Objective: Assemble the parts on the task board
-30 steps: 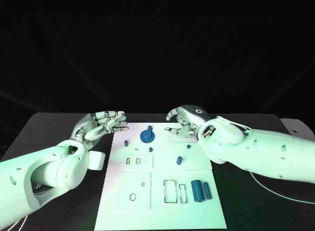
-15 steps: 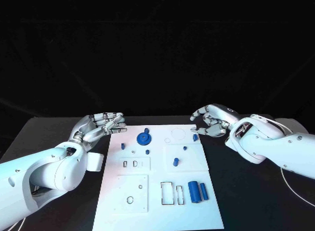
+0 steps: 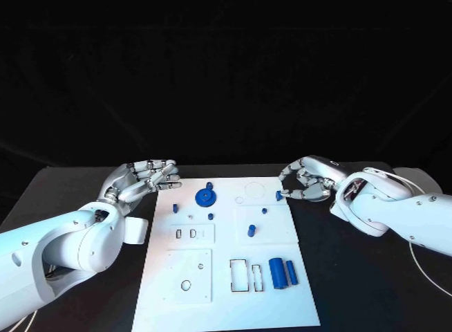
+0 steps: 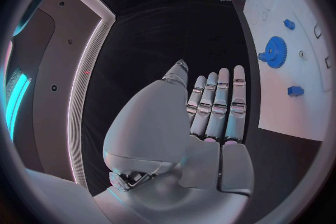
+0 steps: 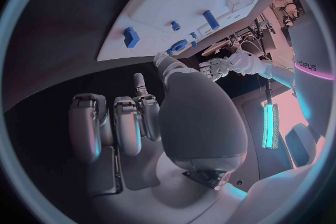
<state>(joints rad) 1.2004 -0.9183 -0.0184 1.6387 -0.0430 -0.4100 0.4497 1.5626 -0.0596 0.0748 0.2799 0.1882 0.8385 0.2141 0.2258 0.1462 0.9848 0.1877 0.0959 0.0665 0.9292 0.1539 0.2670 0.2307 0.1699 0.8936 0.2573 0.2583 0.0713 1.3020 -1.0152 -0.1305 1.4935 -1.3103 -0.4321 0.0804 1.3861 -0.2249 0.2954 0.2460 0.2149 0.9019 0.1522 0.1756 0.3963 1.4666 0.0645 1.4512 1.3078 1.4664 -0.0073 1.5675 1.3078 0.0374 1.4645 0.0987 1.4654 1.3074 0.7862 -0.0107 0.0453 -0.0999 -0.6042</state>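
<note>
The white task board [image 3: 286, 308] lies in the middle of the table. At its far end stands a blue gear [image 3: 204, 198], also in the left wrist view [image 4: 275, 51]. Small blue parts are scattered behind and beside it. One small blue part [image 3: 280, 196] [image 5: 131, 37] lies at the board's far right edge. My right hand [image 3: 307, 180] [image 5: 133, 123] hovers just off that edge with its fingers loosely bent; it holds nothing and a gap separates it from the part. My left hand [image 3: 146, 176] [image 4: 213, 106] hangs off the far left corner with straight fingers and nothing in it.
Two blue cylinders [image 3: 283, 273] lie side by side near the board's front right, next to two outlined slots [image 3: 240, 274]. A raised white plate [image 3: 191, 275] with holes sits at the front left. Black table surrounds the board.
My right hand has drawn back from over the board's far end to beyond its right edge. A small blue part now lies at that edge. The left hand has stayed put.
</note>
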